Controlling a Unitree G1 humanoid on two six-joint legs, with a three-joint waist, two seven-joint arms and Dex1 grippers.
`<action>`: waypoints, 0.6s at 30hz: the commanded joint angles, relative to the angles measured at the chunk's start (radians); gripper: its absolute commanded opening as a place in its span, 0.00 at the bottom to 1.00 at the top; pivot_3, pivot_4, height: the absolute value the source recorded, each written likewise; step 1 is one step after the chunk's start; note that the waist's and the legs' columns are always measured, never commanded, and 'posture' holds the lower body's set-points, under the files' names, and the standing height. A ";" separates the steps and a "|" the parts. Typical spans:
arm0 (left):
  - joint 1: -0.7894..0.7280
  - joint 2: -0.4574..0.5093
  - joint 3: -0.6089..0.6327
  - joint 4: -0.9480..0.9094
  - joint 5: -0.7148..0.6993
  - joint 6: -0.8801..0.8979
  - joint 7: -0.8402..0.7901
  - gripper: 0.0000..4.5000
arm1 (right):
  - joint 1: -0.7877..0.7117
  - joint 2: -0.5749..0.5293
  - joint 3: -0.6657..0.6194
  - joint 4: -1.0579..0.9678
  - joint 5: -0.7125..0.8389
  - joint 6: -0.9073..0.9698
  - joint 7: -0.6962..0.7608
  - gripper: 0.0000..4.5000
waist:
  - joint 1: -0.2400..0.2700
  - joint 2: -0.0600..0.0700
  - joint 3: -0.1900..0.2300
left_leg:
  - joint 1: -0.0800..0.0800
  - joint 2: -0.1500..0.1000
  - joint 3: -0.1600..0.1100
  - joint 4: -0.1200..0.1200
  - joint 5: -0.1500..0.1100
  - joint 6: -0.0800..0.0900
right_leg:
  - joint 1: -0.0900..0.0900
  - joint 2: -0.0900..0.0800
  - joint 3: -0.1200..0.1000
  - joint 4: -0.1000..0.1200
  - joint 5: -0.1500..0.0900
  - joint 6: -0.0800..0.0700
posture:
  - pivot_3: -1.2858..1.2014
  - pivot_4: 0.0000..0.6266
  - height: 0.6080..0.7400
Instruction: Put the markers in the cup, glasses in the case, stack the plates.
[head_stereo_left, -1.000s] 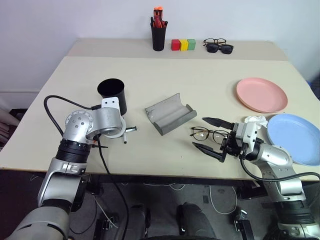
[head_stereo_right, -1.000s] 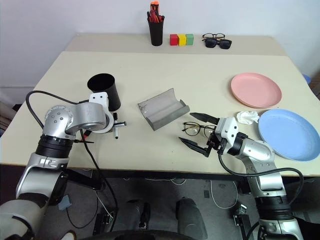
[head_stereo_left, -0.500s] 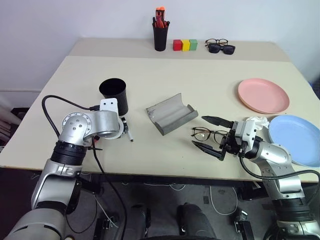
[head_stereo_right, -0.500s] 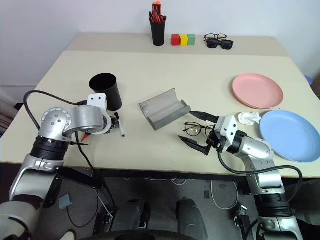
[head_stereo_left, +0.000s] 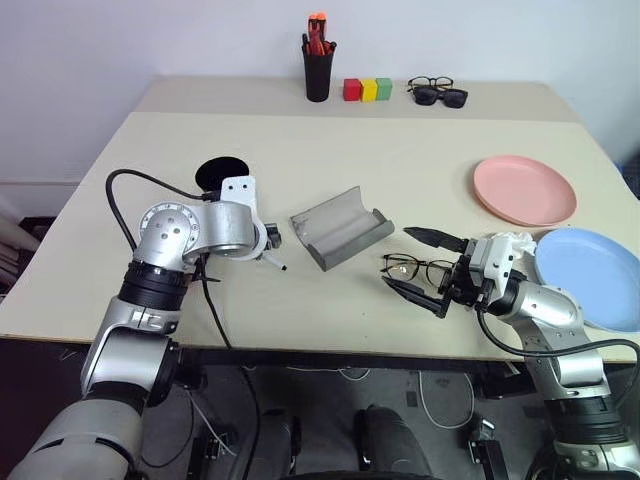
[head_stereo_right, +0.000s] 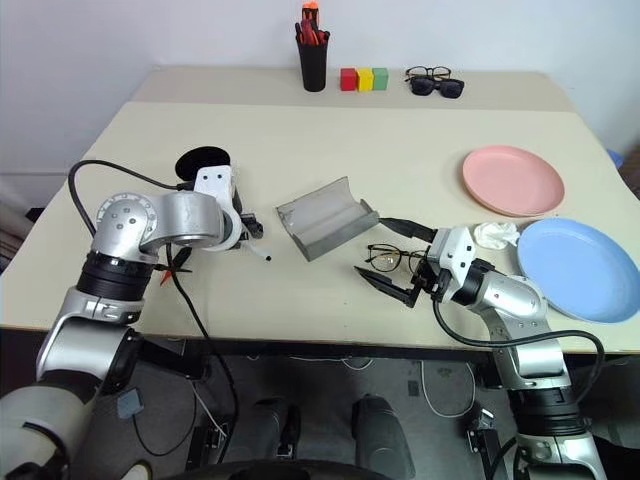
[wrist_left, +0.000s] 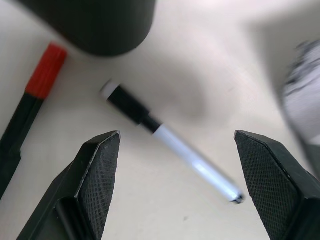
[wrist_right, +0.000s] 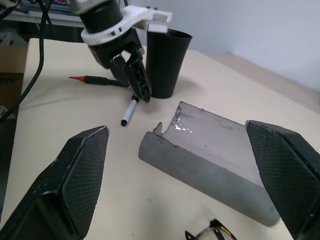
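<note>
left gripper (wrist_left: 175, 185) jaws apart, empty, hovering over the white marker (wrist_left: 167, 141), which lies flat just beside the cup (wrist_right: 167, 62) foot. marker's long axis runs diagonally across the jaw gap, so i'd roll the wrist before closing. right gripper (head_stereo_left: 425, 268) is well away from the cup, jaws apart by the glasses (head_stereo_left: 415, 266).

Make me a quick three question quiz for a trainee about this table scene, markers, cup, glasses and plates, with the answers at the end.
1. True or false: the white marker lies on the table between the open fingers of the left gripper.
2. What lies beside the right gripper: A the glasses, B the red-capped marker, C the pink plate?
3. Fill in: the pink plate and the blue plate are not yet ____.

Key: 1 true; 2 A; 3 stacked.
</note>
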 joint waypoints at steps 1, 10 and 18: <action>-0.002 -0.047 0.032 0.012 -0.006 -0.057 0.040 0.83 | -0.007 0.000 -0.009 -0.023 0.002 -0.014 -0.005 1.00 | 0.003 0.000 0.000 | 0.000 0.000 0.000 0.000 0.000 0.000 | 0.000 0.000 0.000 0.000 0.000 0.000 | 0.52 0.24 1.00; 0.033 -0.159 0.097 -0.008 0.000 -0.197 0.202 0.83 | 0.000 -0.017 -0.028 -0.001 0.013 -0.020 0.017 1.00 | 0.002 0.000 0.000 | 0.000 0.000 0.000 0.000 0.000 0.000 | 0.000 0.000 0.000 0.000 0.000 0.000 | 0.52 0.24 1.00; 0.008 -0.215 0.136 0.040 0.144 -0.272 0.212 0.83 | -0.020 -0.023 -0.028 -0.007 0.018 0.005 0.018 1.00 | 0.006 0.000 0.000 | 0.000 -0.001 0.000 0.001 0.000 0.000 | 0.000 0.000 0.000 0.000 0.000 0.000 | 0.52 0.24 1.00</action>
